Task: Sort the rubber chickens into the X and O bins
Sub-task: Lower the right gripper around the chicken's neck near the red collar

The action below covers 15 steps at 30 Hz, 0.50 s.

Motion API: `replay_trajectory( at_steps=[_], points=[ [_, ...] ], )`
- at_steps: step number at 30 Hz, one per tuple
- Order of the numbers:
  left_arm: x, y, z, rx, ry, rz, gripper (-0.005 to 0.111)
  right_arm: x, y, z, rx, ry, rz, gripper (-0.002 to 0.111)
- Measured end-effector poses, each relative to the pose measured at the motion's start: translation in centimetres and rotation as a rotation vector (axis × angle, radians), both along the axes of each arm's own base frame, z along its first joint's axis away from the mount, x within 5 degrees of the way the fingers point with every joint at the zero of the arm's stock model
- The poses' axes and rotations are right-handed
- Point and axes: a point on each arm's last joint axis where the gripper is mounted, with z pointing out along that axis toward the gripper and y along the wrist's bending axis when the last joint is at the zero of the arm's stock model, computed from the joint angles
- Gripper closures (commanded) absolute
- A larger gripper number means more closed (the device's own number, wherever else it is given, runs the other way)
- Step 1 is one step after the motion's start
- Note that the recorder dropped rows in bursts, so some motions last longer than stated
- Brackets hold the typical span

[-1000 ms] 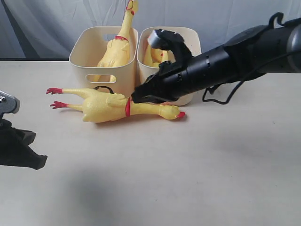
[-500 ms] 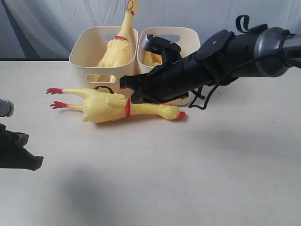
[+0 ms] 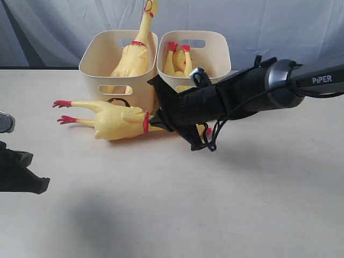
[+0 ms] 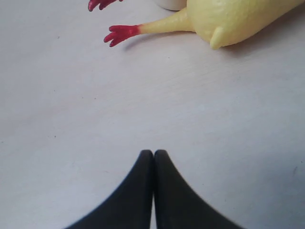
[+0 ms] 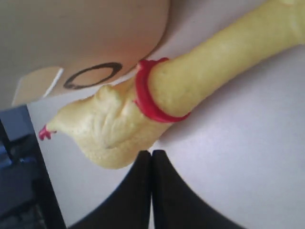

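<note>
One large yellow rubber chicken (image 3: 115, 121) lies on the table in front of the left cream bin (image 3: 97, 64), which bears a black O (image 5: 93, 75). A second chicken (image 3: 134, 54) stands in that bin, head up. A smaller chicken (image 3: 180, 59) sits feet-up in the right bin (image 3: 217, 43); my arm hides that bin's mark. My right gripper (image 3: 152, 125) is shut and empty, its tips (image 5: 151, 152) above the lying chicken's neck (image 5: 114, 133) beside the red neck band (image 5: 143, 95). My left gripper (image 4: 153, 152) is shut and empty, low at the left, short of the red foot (image 4: 121, 33).
My right arm (image 3: 242, 94) reaches across the front of the right bin with a loose black cable (image 3: 212, 140) hanging under it. A grey curtain (image 3: 269, 27) closes the back. Bare table (image 3: 188, 204) spreads in front of the chicken.
My right arm has rolled and dropped from in front of the bins, bringing its shut tips down toward the lying chicken's neck. The chicken and my left gripper have stayed put.
</note>
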Motion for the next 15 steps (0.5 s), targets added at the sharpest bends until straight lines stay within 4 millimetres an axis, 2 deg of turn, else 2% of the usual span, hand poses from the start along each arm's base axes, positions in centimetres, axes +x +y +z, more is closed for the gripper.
replay_trajectory(
  at_steps=[5, 15],
  points=[
    [0.0, 0.0, 0.0, -0.021, 0.004, 0.020, 0.107, -0.5, -0.2, -1.3, 0.028, 0.092, -0.155, 0.109],
    [0.0, 0.0, 0.0, -0.030, 0.007, 0.026, 0.107, -2.7, 2.5, -1.5, -0.082, 0.032, -0.200, 0.109]
  ],
)
